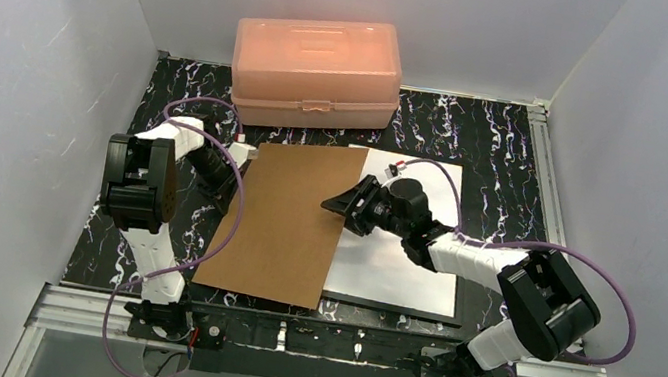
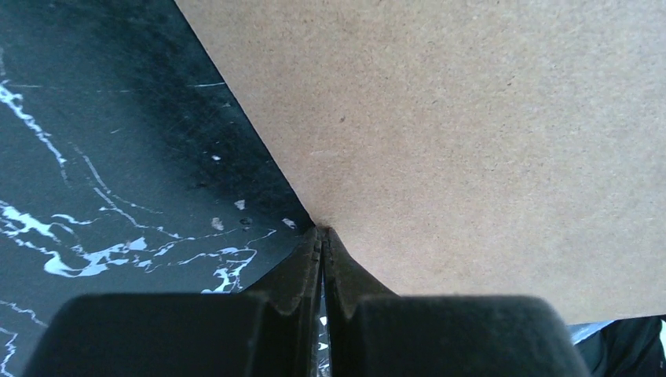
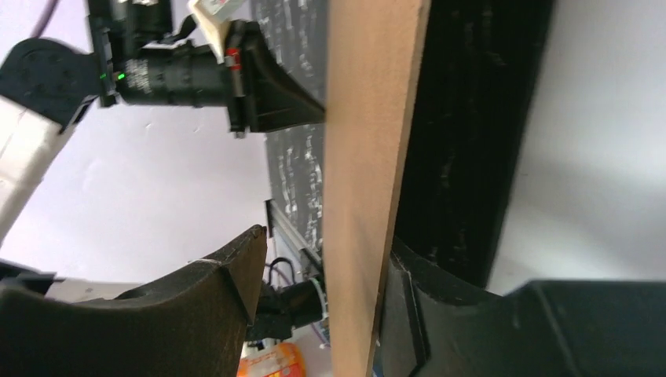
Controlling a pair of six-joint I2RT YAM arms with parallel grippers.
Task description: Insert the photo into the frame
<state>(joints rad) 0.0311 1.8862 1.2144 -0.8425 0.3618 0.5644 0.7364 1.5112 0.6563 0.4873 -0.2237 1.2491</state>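
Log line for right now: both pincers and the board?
left pincer: shut, tips at backing board edge | right pincer: open, straddling opposite edge | white sheet: lying on frame

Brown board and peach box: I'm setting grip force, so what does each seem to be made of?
Brown board: probably hardboard or dense fibreboard, matte. The left wrist view shows fine speckled fibres, and the right wrist view shows a thin, straight, stiff edge.
Peach box: likely moulded plastic, slightly translucent with a soft sheen. Its rounded corners and moulded front latch suggest so.
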